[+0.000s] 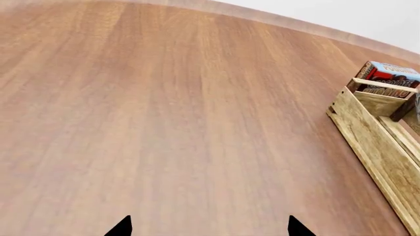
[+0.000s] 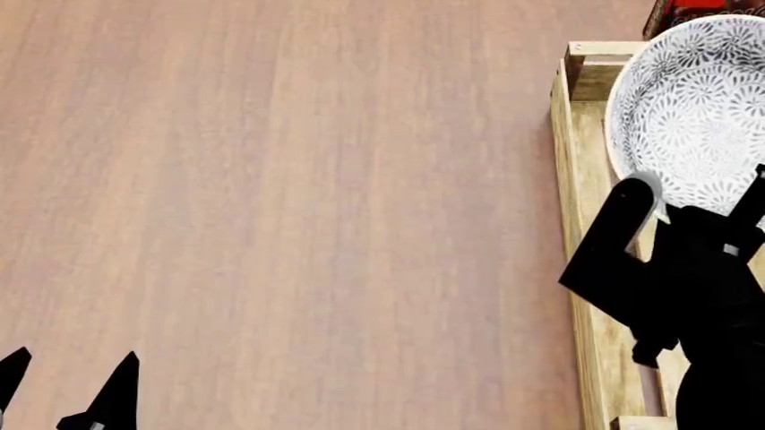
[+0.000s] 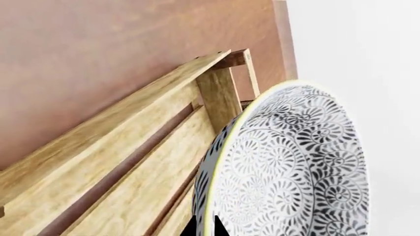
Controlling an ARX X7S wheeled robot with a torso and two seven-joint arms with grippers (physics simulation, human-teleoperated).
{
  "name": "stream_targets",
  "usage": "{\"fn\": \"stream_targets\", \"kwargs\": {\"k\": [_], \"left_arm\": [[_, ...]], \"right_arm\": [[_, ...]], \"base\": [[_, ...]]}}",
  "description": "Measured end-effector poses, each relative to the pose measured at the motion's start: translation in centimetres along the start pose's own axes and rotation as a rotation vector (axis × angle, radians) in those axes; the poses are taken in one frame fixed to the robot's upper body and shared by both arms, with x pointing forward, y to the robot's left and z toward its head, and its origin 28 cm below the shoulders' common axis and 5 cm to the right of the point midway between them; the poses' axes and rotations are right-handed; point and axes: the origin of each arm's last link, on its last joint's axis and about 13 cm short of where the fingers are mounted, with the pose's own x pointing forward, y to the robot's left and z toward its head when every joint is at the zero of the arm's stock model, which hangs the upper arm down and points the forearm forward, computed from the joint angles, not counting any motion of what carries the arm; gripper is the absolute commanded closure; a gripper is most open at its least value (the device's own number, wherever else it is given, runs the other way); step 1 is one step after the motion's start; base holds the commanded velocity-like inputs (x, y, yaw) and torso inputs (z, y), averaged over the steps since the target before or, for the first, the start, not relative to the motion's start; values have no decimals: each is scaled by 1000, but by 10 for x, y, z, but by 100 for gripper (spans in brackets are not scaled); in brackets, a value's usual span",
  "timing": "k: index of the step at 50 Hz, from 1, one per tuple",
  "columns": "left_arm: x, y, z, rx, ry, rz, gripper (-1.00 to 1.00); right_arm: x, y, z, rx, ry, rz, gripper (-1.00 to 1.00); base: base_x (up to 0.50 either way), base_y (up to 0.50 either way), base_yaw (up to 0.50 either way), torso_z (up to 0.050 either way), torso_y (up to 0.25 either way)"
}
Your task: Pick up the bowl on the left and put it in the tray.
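The bowl (image 2: 700, 98), white with a dense grey-blue floral pattern, sits tilted over the far end of the tray (image 2: 580, 179), a long light-wood crate along the right side. My right gripper (image 2: 651, 202) is shut on the bowl's near rim. In the right wrist view its two black tips (image 3: 204, 227) pinch the rim of the bowl (image 3: 288, 167) above the tray's slats (image 3: 98, 162). I cannot tell whether the bowl touches the tray. My left gripper (image 2: 72, 367) is open at the near left, holding nothing. Its tips (image 1: 210, 226) stand wide apart over bare table.
A red and blue pudding box (image 1: 387, 73) stands just beyond the tray's far end (image 1: 374, 142), and its corner shows in the head view (image 2: 705, 11). The brown wooden table (image 2: 299, 179) stretches left of the tray, and its far edge (image 1: 295, 22) meets a white wall.
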Motion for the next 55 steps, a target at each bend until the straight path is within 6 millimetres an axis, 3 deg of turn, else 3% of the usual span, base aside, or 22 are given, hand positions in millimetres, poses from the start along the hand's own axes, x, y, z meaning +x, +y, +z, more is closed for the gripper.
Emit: {"fn": "stream_targets", "kwargs": {"k": [22, 55], "left_arm": [[0, 1, 0, -4, 0, 0, -100], [0, 0, 2, 0, -2, 0, -100]], "right_arm": [[24, 23, -1, 41, 21, 51, 100], [45, 38, -4, 83, 62, 104, 100]], "base": [[0, 0, 0, 0, 1], [0, 0, 0, 0, 0]]}}
